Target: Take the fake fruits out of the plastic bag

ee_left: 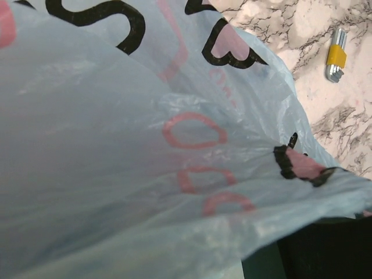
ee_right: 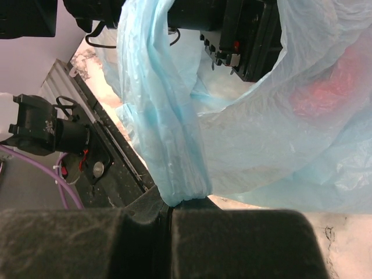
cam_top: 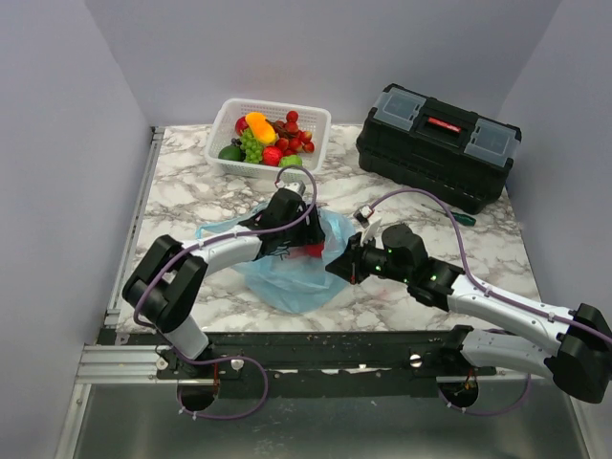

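Observation:
The light-blue plastic bag (cam_top: 287,277) lies on the marble table in front of both arms. My right gripper (cam_top: 337,266) is shut on a gathered strip of its rim (ee_right: 170,209), and the bag (ee_right: 168,116) hangs stretched from that grip. My left gripper (cam_top: 293,239) is pushed into the bag's mouth. A red fake fruit (cam_top: 314,251) lies right beside it, showing as a red blur through the film (ee_right: 325,93). In the left wrist view printed bag film (ee_left: 174,174) covers the jaws, so their state is hidden. Several fake fruits (cam_top: 263,139) lie in the white basket.
The white lattice basket (cam_top: 317,117) stands at the back of the table. A black toolbox (cam_top: 435,143) sits at the back right, with a green-handled screwdriver (cam_top: 457,216) in front of it. A set of hex keys (ee_left: 335,55) lies on the marble beside the bag.

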Motion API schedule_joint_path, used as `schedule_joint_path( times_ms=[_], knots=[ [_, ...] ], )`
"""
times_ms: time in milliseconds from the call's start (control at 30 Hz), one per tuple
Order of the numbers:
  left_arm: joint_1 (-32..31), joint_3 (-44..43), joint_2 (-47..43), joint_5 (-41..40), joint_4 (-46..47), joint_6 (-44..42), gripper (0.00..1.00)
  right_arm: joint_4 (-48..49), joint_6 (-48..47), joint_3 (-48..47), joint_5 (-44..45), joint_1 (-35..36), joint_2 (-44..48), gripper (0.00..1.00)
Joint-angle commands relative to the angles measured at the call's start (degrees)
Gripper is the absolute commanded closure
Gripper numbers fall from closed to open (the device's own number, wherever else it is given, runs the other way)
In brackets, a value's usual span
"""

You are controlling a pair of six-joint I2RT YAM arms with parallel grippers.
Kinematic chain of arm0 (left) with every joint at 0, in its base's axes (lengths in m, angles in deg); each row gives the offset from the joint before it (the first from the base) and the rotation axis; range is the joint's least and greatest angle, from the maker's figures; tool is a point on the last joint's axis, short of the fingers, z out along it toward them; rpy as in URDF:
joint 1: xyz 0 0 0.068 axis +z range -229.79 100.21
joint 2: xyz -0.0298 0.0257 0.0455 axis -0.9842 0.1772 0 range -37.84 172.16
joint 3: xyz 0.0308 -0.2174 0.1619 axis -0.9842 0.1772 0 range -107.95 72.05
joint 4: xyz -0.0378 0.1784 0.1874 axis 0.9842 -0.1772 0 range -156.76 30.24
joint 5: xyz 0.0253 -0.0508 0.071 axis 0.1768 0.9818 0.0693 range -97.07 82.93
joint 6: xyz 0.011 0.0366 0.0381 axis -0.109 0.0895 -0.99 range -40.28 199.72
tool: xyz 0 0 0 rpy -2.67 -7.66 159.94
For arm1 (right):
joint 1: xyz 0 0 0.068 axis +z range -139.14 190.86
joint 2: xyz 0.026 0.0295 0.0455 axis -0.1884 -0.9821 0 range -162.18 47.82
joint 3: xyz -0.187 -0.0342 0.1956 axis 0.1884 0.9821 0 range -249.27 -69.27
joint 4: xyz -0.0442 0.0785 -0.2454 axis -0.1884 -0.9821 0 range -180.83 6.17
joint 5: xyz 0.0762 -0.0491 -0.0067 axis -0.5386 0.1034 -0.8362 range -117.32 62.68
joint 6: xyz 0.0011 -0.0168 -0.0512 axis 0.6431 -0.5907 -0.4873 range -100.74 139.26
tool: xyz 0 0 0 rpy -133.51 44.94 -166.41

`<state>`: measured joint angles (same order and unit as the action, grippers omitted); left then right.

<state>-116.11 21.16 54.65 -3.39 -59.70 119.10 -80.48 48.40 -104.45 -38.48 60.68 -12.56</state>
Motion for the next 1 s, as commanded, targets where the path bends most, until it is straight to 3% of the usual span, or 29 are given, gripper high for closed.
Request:
schedule_joint_path(
  times_ms=[0, 400, 767, 967],
  knots=[
    [-0.1, -0.6, 2.3, 0.4, -1.6, 0.0, 0.34, -0.3, 0.5, -0.5, 1.1, 0.3, -0.1, 0.99],
    [0.0, -0.5, -4.2, 1.7, -3.0, -1.1, 0.60, -0.5, 0.6, -0.3, 1.7, 0.3, 0.2, 0.99],
    [0.0, 2.3, -13.0, -0.3, -6.9, -2.5, 0.62, -1.0, 0.8, 0.2, 2.9, 0.3, 1.1, 0.99],
    [0.0, 5.3, -20.2, -2.2, -10.4, -4.0, 0.62, -3.2, 2.5, 1.2, 12.2, 0.3, 4.7, 0.99]
  ],
)
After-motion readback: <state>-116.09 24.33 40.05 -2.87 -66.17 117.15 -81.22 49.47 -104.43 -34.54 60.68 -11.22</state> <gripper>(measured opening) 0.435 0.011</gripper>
